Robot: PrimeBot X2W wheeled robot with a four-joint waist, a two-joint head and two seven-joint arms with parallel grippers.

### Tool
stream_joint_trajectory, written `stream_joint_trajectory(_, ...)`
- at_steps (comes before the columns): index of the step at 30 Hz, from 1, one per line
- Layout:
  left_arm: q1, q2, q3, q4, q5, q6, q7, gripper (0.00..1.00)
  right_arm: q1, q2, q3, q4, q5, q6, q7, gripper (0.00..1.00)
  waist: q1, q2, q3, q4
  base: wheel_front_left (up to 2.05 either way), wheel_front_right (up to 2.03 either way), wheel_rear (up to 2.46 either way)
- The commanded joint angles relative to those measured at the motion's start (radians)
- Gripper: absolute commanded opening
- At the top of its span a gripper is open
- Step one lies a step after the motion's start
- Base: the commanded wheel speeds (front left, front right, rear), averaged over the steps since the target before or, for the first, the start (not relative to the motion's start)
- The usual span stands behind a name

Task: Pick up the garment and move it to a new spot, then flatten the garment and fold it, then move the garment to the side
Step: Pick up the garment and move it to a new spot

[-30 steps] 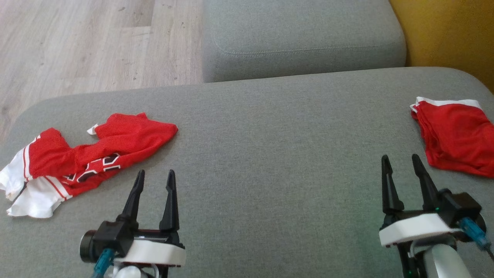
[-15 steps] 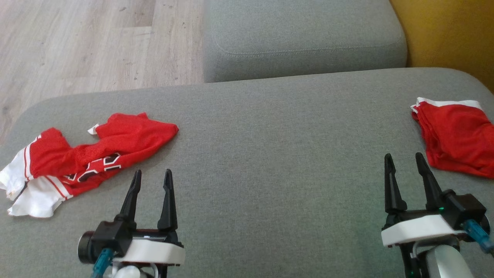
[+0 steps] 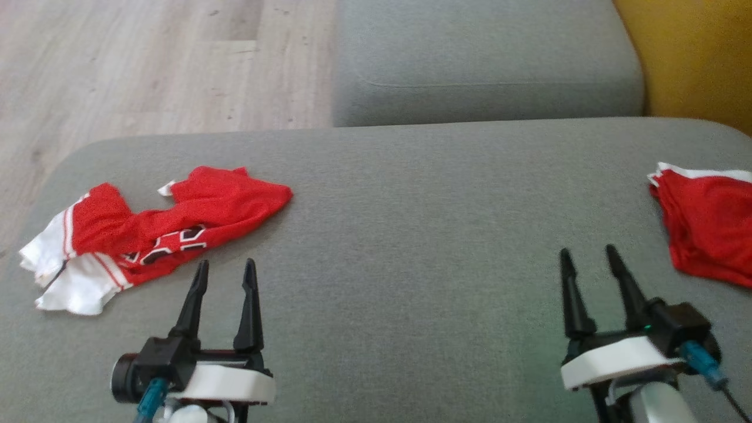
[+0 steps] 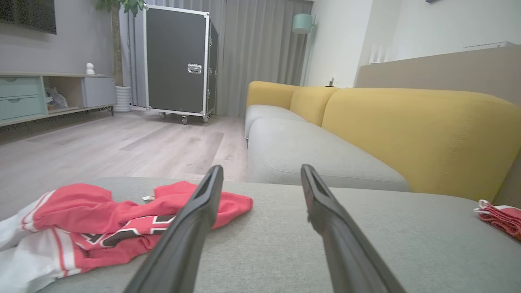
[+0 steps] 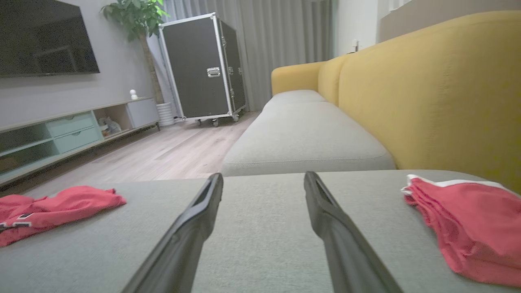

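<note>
Crumpled red-and-white mesh jersey point(image 3: 158, 232) lies on the left part of the wide grey fabric seat cushion point(image 3: 411, 235), close to its left edge. It is bunched up, with white panels at the far-left end, dark lettering along the near side and a small white tag on the far edge. It lies loose, not gripped.

Left gripper point(image 3: 226, 264) at near left: two long dark fingers spread wide and empty, tips pointing away from the robot. It sits just beside the jersey's near-right edge, apart from the cloth. In the left wrist view the jersey sits left of the left finger and partly behind it.

Right gripper point(image 3: 588, 251) at near right: fingers also spread wide and empty, low over bare cushion. Can't tell if either gripper touches the cushion.

Folded red cloth with white trim point(image 3: 708, 232) lies on the right end of the cushion, right of the right gripper, near but apart, and well apart from the jersey.

Far side: a second grey seat cushion point(image 3: 487, 59) butts against the first, with a yellow sofa back point(image 3: 699, 59) at far right and pale wood-plank floor point(image 3: 147, 70) at far left. The wrist views show a black wheeled flight case point(image 4: 179, 61) across the room and a low cabinet with teal drawers point(image 4: 24, 99) along the left wall.
</note>
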Motion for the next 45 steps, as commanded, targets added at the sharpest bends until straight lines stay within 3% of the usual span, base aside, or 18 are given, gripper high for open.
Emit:
stream_joint_trajectory(1, -0.031, 0.004, 0.046, -0.025, 0.018, -0.003, -0.005, 1.0, -0.021, -0.003, 0.046, -0.025, -0.003, 0.003, -0.011, 1.0, 0.0, 0.0, -0.006, 0.026, 0.0, 0.0, 0.0)
stream_joint_trajectory(24, 0.005, 0.004, 0.127, -0.012, 0.094, -0.041, -0.005, 1.0, -0.001, -0.003, 0.192, 0.006, 0.082, 0.003, -0.011, 1.0, 0.0, 0.0, -0.055, 0.321, 0.0, 0.0, 0.0)
stream_joint_trajectory(31, 0.007, 0.013, 0.175, -0.005, 0.099, -0.038, -0.005, 1.0, -0.003, -0.003, 0.203, 0.005, 0.093, 0.003, -0.011, 1.0, 0.0, 0.0, -0.055, 0.323, 0.0, 0.0, 0.0)
stream_joint_trajectory(38, -0.048, 0.053, 0.23, 0.007, 0.105, -0.054, -0.005, 1.0, -0.016, -0.003, 0.2, 0.006, 0.081, 0.003, -0.011, 1.0, 0.0, 0.0, -0.025, 0.266, 0.0, 0.0, 0.0)
stream_joint_trajectory(45, -0.231, 0.123, 0.234, 0.048, 0.109, -0.08, -0.005, 1.0, -0.057, -0.003, 0.176, -0.018, 0.037, 0.003, -0.011, 1.0, 0.0, 0.0, 0.074, 0.203, 0.0, 0.0, 0.0)
